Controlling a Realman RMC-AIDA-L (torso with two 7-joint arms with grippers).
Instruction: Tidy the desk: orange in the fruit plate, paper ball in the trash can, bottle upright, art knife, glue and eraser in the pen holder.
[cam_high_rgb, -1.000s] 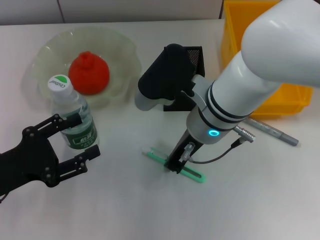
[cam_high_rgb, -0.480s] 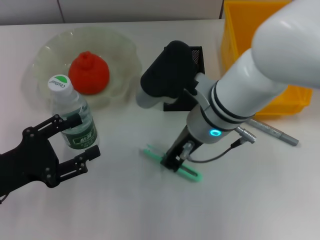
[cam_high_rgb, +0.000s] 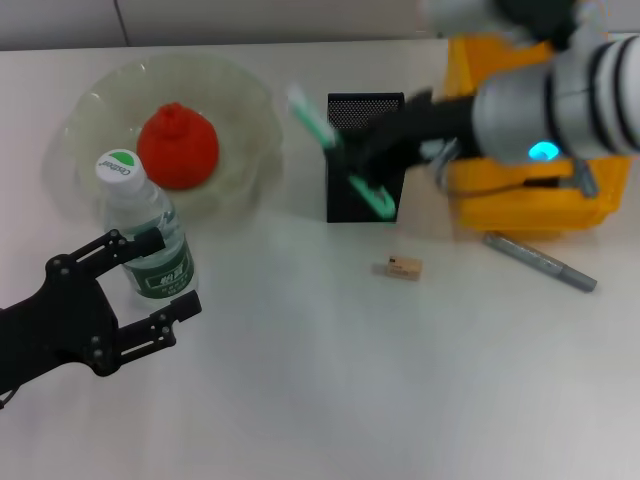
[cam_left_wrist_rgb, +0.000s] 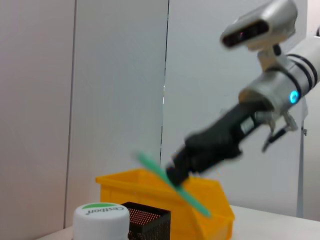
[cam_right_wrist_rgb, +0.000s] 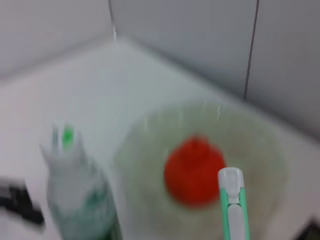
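Mint-green art knife (cam_high_rgb: 338, 150) clamped in blurred right gripper (cam_high_rgb: 352, 158) above pen holder (cam_high_rgb: 365, 160).

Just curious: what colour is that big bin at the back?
The bin is bright yellow, clearest in the head view.

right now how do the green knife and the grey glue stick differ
The knife is mint green, held up off the desk in the right gripper, tilted by the pen holder. The glue stick is grey and lies flat on the desk near the yellow bin, untouched. Both are long and slim.
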